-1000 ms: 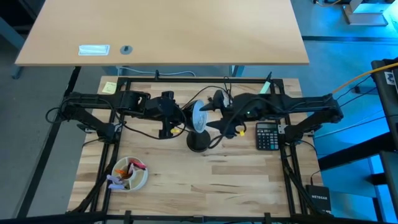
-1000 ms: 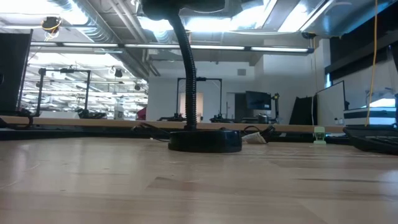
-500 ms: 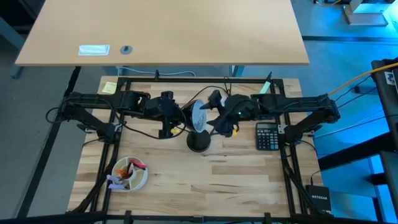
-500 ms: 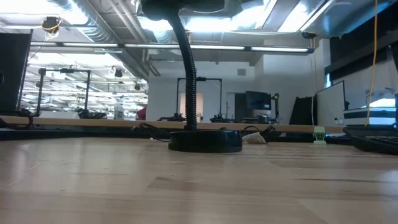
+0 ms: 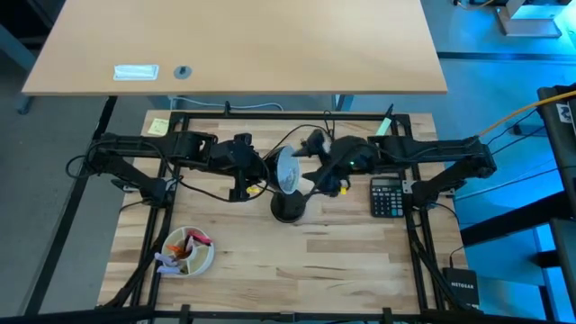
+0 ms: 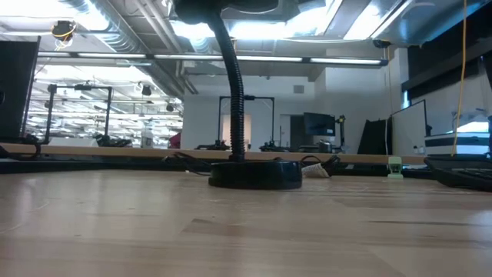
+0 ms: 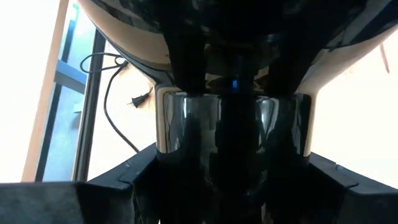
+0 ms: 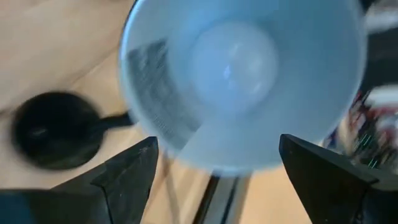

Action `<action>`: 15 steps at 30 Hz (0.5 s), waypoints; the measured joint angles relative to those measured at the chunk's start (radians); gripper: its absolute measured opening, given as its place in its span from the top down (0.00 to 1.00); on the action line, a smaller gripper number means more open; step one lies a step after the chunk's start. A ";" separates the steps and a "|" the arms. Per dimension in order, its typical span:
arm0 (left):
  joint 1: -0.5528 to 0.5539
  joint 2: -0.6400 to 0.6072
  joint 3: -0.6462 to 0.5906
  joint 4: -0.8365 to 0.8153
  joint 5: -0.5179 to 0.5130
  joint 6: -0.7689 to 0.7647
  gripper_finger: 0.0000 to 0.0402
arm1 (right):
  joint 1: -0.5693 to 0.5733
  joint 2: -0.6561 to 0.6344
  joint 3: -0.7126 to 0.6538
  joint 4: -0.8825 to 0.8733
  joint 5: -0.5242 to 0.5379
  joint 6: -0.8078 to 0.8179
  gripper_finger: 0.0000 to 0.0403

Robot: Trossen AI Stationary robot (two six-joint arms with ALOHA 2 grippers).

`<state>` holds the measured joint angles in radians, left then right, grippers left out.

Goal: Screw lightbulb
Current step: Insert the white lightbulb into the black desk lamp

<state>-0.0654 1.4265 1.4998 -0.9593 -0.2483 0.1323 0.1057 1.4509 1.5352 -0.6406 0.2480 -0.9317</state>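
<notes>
The black desk lamp stands mid-table on its round base (image 5: 288, 209) (image 6: 254, 174), and its gooseneck (image 6: 234, 85) rises from the base. Its silvery shade (image 5: 288, 169) opens toward the table's right. The white lightbulb (image 8: 233, 59) sits inside the shade (image 8: 155, 93), with its screw base hidden. My left gripper (image 5: 267, 171) is shut on the lamp's head behind the shade. My right gripper (image 8: 224, 168) (image 5: 312, 178) is open in front of the shade's mouth and touches nothing. My left gripper holds the lamp's glossy black socket housing (image 7: 230, 130), just behind the shade, between its two fingers (image 7: 124, 183). The fingers slant down from the table's left. The lamp head is up in the air on its gooseneck, and the base rests on the table.
A black calculator (image 5: 389, 196) lies to the right of the lamp. A bowl of small things (image 5: 187, 252) sits near the front left. A yellow note (image 5: 158, 126) lies at the far left corner. Cables (image 5: 333, 121) run along the far side, and a pale desk (image 5: 234, 45) stands beyond.
My right gripper has turned about its wrist in front of the shade's mouth and drawn back a little toward the table's right. The lamp and my left gripper have stayed put.
</notes>
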 joint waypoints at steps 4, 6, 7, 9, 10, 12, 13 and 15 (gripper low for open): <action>0.000 0.000 0.000 0.000 0.007 0.003 0.38 | -0.015 0.014 -0.028 0.116 -0.037 -0.138 0.16; 0.000 0.000 0.000 0.001 0.007 0.003 0.38 | -0.015 0.020 -0.028 0.128 -0.071 -0.168 0.16; 0.000 0.000 0.000 0.000 0.006 0.003 0.38 | -0.015 0.025 -0.028 0.126 -0.089 -0.178 0.16; 0.000 0.000 0.000 -0.001 0.006 0.003 0.38 | -0.015 0.042 -0.028 0.140 -0.099 -0.217 0.16; 0.000 0.000 0.000 0.001 0.006 0.003 0.38 | -0.015 0.054 -0.028 0.162 -0.083 -0.240 0.16; 0.000 0.000 -0.001 -0.004 0.006 0.003 0.38 | -0.014 0.071 -0.028 0.197 -0.047 -0.287 0.16; 0.000 0.000 -0.001 0.001 0.006 0.004 0.38 | -0.015 0.077 -0.028 0.211 -0.045 -0.308 0.16; 0.000 0.001 -0.001 0.004 0.006 0.005 0.38 | -0.015 0.086 -0.028 0.237 -0.047 -0.331 0.16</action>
<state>-0.0658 1.4273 1.4986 -0.9556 -0.2424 0.1374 0.0910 1.5371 1.5074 -0.4035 0.2008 -1.2632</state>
